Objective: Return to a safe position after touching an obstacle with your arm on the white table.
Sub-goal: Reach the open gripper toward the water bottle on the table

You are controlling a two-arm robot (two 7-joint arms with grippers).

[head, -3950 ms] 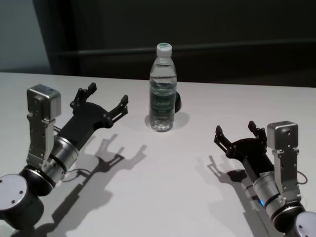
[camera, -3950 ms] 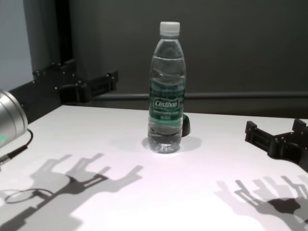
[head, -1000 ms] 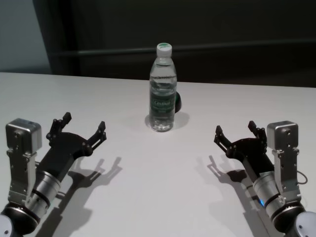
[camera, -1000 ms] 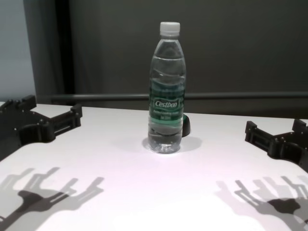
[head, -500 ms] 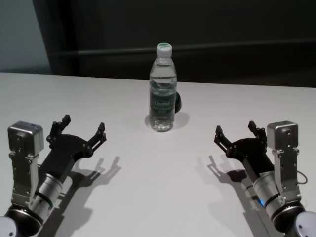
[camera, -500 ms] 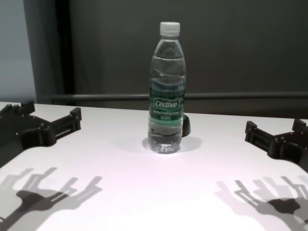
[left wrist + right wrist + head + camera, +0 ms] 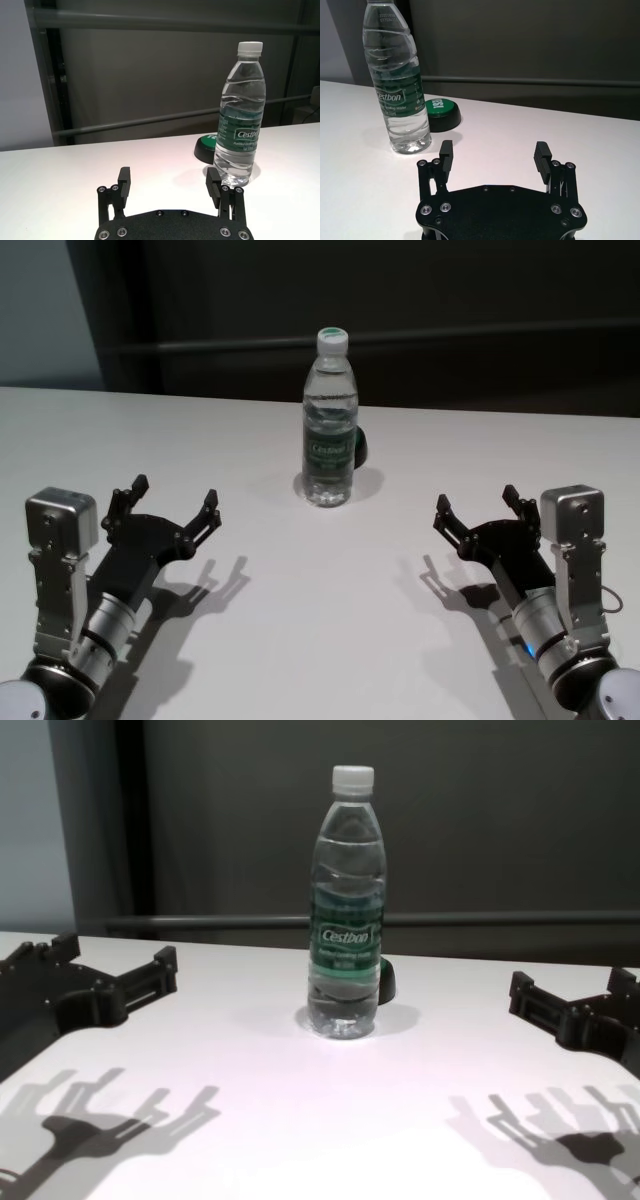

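Observation:
A tall clear water bottle (image 7: pixel 329 420) with a white cap and a green "Cestbon" label stands upright at the middle of the white table (image 7: pixel 330 610). It also shows in the chest view (image 7: pixel 347 905), the left wrist view (image 7: pixel 241 129) and the right wrist view (image 7: pixel 396 82). My left gripper (image 7: pixel 172 502) is open and empty, low over the table at the near left, well apart from the bottle (image 7: pixel 110 975) (image 7: pixel 170 183). My right gripper (image 7: pixel 482 508) is open and empty at the near right (image 7: pixel 570 995) (image 7: pixel 494 156).
A small dark green-and-black rounded object (image 7: pixel 360 448) lies on the table right behind the bottle (image 7: pixel 206 147) (image 7: pixel 438 107). A dark wall with a horizontal rail (image 7: pixel 500 918) runs behind the table's far edge.
My left arm has drawn back from near the bottle to the near left of the table, then shifted slightly to the right. The bottle stays upright. The right arm has not moved.

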